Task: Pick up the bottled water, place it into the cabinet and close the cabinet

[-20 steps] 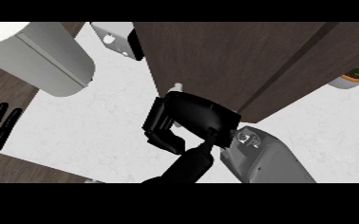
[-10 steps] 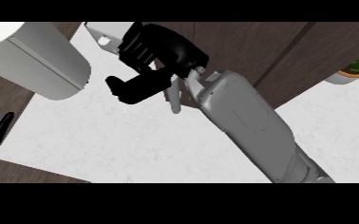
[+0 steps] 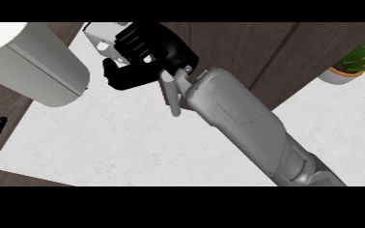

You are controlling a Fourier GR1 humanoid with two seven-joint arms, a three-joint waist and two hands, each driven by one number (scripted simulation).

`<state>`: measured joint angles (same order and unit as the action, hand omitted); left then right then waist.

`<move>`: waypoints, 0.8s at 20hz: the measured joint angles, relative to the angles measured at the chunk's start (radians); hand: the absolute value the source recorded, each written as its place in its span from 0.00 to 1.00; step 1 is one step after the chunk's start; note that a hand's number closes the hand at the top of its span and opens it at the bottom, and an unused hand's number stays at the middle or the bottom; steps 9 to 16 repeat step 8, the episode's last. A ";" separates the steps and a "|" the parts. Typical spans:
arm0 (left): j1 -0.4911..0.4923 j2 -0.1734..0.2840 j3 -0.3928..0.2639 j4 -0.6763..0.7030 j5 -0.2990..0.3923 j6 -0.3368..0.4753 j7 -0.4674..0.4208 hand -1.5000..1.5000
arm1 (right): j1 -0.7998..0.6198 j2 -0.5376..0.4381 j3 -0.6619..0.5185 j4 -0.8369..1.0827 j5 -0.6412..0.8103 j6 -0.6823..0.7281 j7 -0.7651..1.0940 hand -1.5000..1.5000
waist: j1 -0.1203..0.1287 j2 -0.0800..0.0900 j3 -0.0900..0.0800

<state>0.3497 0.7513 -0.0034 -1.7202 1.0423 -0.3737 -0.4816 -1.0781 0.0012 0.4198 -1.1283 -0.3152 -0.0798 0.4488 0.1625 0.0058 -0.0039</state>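
right hand [image 3: 146,53] stretched up against the dark cabinet [image 3: 285,53], fingers curled; any held bottle is hidden.

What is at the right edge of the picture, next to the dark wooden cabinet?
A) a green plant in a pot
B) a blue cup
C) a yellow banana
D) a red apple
A: a green plant in a pale pot sits at the right edge, just past the dark cabinet, on the white counter.
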 measured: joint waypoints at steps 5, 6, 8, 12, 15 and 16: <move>0.010 -0.001 0.008 0.002 0.000 -0.011 -0.004 0.00 | -0.010 0.000 0.025 0.016 -0.053 -0.093 -0.041 0.00 | -0.004 -0.002 -0.007; 0.014 -0.001 0.011 0.001 0.001 -0.013 -0.005 0.00 | -0.011 0.000 0.028 0.017 -0.067 -0.112 -0.044 0.00 | -0.004 -0.003 -0.007; 0.018 0.001 0.018 0.000 0.004 -0.018 -0.006 0.00 | -0.015 0.000 0.036 0.022 -0.090 -0.145 -0.054 0.00 | -0.005 -0.004 -0.008; 0.018 0.001 0.018 0.000 0.004 -0.018 -0.006 0.00 | -0.015 0.000 0.036 0.022 -0.090 -0.145 -0.054 0.00 | -0.005 -0.004 -0.008; 0.018 0.001 0.018 0.000 0.004 -0.018 -0.006 0.00 | -0.015 0.000 0.036 0.022 -0.090 -0.145 -0.054 0.00 | -0.005 -0.004 -0.008; 0.018 0.001 0.018 0.000 0.004 -0.018 -0.006 0.00 | -0.015 0.000 0.036 0.022 -0.090 -0.145 -0.054 0.00 | -0.005 -0.004 -0.008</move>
